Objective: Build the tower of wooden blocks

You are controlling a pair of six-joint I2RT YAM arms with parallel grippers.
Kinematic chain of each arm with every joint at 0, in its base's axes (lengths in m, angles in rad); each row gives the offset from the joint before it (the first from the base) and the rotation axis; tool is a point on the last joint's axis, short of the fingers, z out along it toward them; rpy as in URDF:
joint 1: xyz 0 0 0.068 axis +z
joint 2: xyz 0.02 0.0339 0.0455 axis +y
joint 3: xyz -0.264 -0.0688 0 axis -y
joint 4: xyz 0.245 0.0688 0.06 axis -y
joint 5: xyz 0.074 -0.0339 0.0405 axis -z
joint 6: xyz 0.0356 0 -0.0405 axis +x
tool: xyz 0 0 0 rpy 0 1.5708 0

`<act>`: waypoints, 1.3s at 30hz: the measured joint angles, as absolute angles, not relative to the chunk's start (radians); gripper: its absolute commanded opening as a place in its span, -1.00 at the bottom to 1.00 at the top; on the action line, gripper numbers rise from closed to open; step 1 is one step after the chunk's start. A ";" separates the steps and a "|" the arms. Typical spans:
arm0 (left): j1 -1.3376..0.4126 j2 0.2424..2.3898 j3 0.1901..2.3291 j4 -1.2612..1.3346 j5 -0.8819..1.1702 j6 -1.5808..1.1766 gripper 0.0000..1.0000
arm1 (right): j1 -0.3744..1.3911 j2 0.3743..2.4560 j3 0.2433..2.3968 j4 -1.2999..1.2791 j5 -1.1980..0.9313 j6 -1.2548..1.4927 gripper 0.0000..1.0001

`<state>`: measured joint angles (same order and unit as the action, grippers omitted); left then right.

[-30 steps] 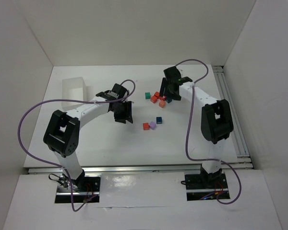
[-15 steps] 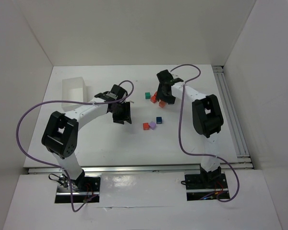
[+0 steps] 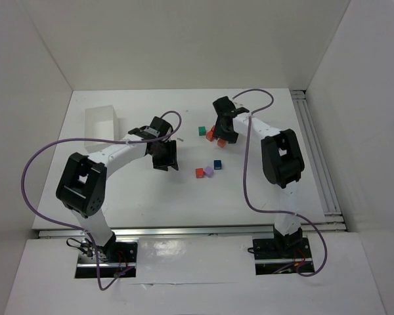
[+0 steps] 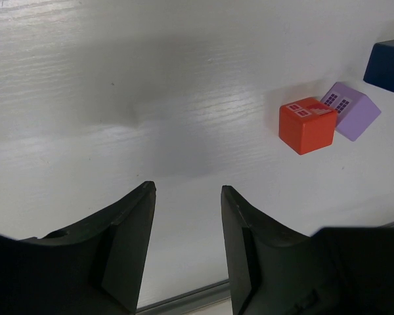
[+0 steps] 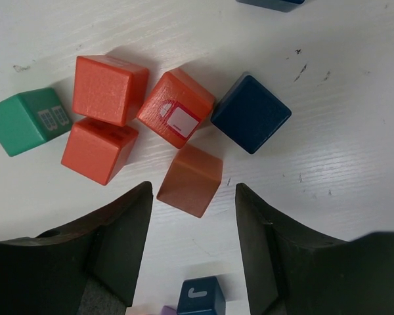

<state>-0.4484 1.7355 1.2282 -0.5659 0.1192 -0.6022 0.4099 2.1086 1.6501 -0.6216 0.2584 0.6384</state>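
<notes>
The right gripper [image 5: 193, 195] hangs over a loose cluster of small painted wood cubes at the far middle of the white table [image 3: 138, 193]. Its jaws are spread wide and grip nothing. An orange-brown cube [image 5: 192, 179] lies in line with the gap between the fingertips, with bare table showing on both sides of it. How high the tips are above it cannot be told. Beyond it sit a red cube with a white sticker [image 5: 176, 108], a dark blue cube [image 5: 251, 113], two plain red cubes [image 5: 109, 88] touching each other, and a teal green cube [image 5: 23, 121], each resting directly on the table. A second dark blue cube [image 5: 270, 3] is cut off by the top edge of that view. From above, the right arm hides most of this cluster.

The left gripper [image 4: 186, 190] hovers over bare table, its jaws parted and empty. To its right, a red cube with window marks [image 4: 306, 125] touches a light purple cube [image 4: 350, 110]. A navy cube [image 4: 389, 63] beside them is cropped by the frame. A white rectangular tray [image 3: 102, 125] stands at the far left.
</notes>
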 measured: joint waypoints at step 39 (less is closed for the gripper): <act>-0.448 1.736 1.221 -0.565 0.123 -0.580 0.14 | 0.442 1.813 1.153 -0.536 0.134 0.474 0.18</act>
<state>-0.4484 1.7355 1.2209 -0.5648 0.1226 -0.5800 0.4416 1.8126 1.1534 -0.5358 0.1341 0.4740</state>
